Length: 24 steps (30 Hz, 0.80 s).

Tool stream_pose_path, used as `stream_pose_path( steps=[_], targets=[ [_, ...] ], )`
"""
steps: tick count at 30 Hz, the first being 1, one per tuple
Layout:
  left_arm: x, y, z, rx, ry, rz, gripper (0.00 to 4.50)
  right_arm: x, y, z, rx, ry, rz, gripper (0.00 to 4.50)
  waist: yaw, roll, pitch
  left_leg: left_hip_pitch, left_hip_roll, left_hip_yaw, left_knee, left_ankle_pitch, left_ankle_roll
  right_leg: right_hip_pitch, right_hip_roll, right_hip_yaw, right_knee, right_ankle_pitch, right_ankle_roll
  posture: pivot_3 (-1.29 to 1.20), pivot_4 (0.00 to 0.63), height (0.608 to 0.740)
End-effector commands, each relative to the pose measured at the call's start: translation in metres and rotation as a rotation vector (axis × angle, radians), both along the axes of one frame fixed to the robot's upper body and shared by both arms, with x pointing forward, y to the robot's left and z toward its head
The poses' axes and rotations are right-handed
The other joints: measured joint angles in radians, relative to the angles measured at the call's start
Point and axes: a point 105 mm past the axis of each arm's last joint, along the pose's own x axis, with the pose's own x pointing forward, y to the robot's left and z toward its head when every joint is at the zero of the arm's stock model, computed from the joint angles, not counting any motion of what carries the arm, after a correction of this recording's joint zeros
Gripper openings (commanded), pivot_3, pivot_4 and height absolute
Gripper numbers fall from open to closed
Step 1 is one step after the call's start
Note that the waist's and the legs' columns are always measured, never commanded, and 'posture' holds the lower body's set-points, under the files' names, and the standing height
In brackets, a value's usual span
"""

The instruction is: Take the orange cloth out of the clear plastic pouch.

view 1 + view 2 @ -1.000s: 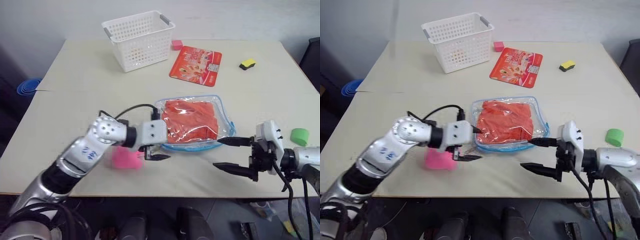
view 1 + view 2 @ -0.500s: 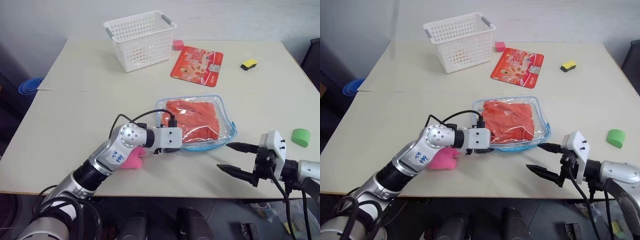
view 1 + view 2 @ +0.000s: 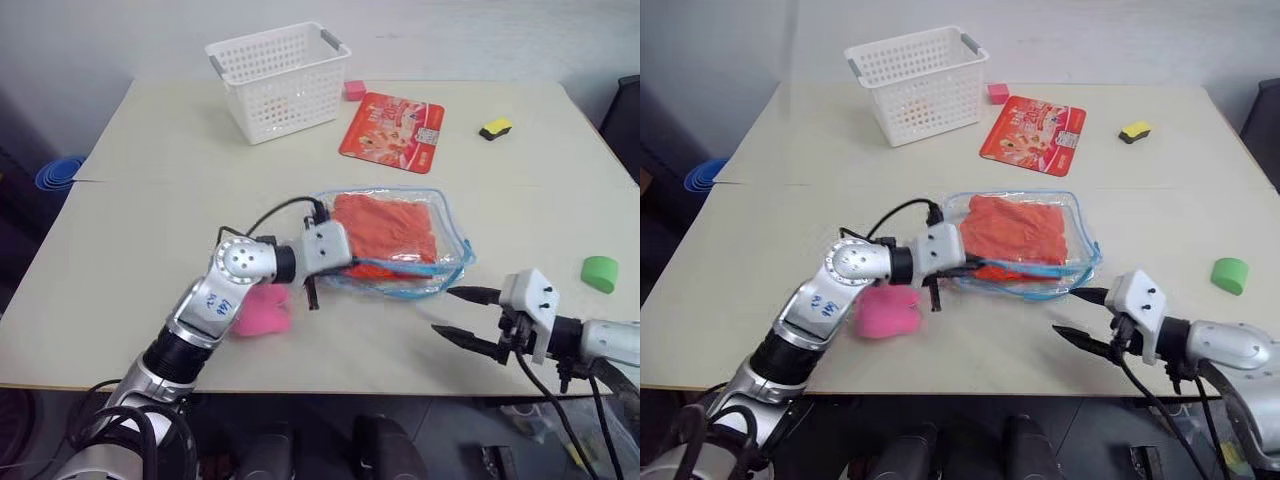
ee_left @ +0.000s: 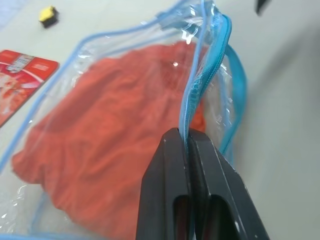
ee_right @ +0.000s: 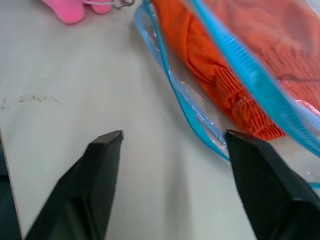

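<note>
The left tool [image 4: 190, 142] has closed within the last second: its two black fingers now pinch the light blue zipper edge of the clear plastic pouch [image 3: 452, 250], and this edge is lifted a little from the table [image 3: 160, 190]. This probably means the mouth of the pouch can be held open for the other arm. The soft orange cloth [image 3: 385, 228] is still inside the pouch, which lies near the middle of the table, toward its front edge. The left arm reaches forward and to the right, almost level. The right tool [image 3: 468, 318] hovers near the front edge, just beside the open side of the pouch, its fingers apart and narrower than before, holding nothing.
</note>
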Motion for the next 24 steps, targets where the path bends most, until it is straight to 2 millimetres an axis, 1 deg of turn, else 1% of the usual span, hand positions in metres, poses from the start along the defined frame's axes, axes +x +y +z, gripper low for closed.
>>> stream_pose_path(
  steps=[1,4,6,7,10,12,14,15,16,20,24],
  targets=[
    [-0.010,-0.004,0.012,-0.052,-0.012,-0.026,0.00,0.005,0.017,0.007,-0.041,-0.113,0.059,1.90,0.002,0.000,0.000,0.000,0.000,0.000,0.000,0.000,0.000,0.000,0.000,0.000,0.000,0.000,0.000,0.00,0.150,0.740],
    [-0.014,-0.006,0.008,-0.039,-0.011,-0.035,0.00,0.018,0.033,0.014,-0.078,-0.219,0.079,0.89,0.000,0.000,0.000,0.000,0.000,0.000,0.000,0.000,0.000,0.000,0.000,0.000,0.000,0.000,0.000,0.00,0.150,0.740],
    [-0.014,-0.008,0.008,-0.043,-0.010,-0.033,0.00,0.028,0.038,0.015,-0.133,-0.305,0.070,0.26,0.001,0.000,0.000,0.000,-0.001,0.000,0.000,0.000,0.000,0.000,0.000,0.000,0.000,0.000,0.000,0.00,0.150,0.740],
    [-0.015,-0.008,0.007,-0.043,-0.010,-0.035,0.00,0.035,0.039,0.015,-0.152,-0.337,0.047,0.03,0.001,0.000,0.000,0.000,-0.001,0.000,0.000,0.000,0.000,-0.001,0.000,0.000,0.000,0.000,0.000,0.00,0.150,0.740],
    [-0.016,-0.011,0.006,-0.036,-0.017,-0.040,0.00,0.044,0.042,0.008,-0.223,-0.409,0.057,0.03,0.002,0.000,0.000,0.000,-0.001,0.000,0.000,0.000,0.000,-0.001,0.000,0.000,0.000,0.000,0.000,0.00,0.150,0.740],
    [-0.016,-0.012,0.005,-0.038,-0.017,-0.038,0.00,0.047,0.041,0.006,-0.250,-0.428,0.063,0.39,0.003,0.000,0.000,-0.001,-0.002,0.000,0.000,0.000,0.000,-0.001,0.000,-0.001,0.000,0.000,0.000,0.00,0.150,0.740],
    [-0.016,-0.012,0.006,-0.043,-0.013,-0.036,0.00,0.052,0.040,0.005,-0.274,-0.459,0.054,0.90,0.001,0.000,0.000,-0.001,-0.002,0.000,0.000,0.000,0.000,-0.001,0.000,-0.001,0.000,0.000,0.000,0.00,0.150,0.740],
    [-0.016,-0.012,0.006,-0.046,-0.012,-0.037,0.00,0.054,0.040,0.006,-0.286,-0.485,0.050,1.36,0.001,0.000,0.000,-0.001,-0.002,0.000,0.000,0.000,0.000,-0.001,0.000,-0.001,0.000,0.000,0.000,0.00,0.150,0.740],
    [-0.017,-0.013,0.006,-0.048,-0.011,-0.040,0.00,0.056,0.040,0.007,-0.297,-0.507,0.043,1.58,0.001,0.000,0.000,-0.001,-0.002,0.000,0.000,0.000,0.000,-0.001,0.000,-0.001,0.000,0.000,0.000,0.00,0.150,0.740],
    [-0.018,-0.014,0.006,-0.052,-0.011,-0.043,0.00,0.062,0.040,0.002,-0.355,-0.540,0.034,2.85,-0.004,0.000,0.000,-0.001,-0.001,0.000,0.000,0.000,0.000,-0.001,0.000,0.000,0.001,0.000,0.000,0.00,0.150,0.740],
    [-0.018,-0.014,0.009,-0.057,-0.014,-0.046,0.00,0.066,0.039,-0.002,-0.418,-0.584,0.034,2.85,-0.004,0.000,0.000,-0.001,-0.001,0.000,0.000,0.000,0.000,-0.001,0.000,0.000,0.001,0.000,0.000,0.00,0.150,0.740]
  ],
)
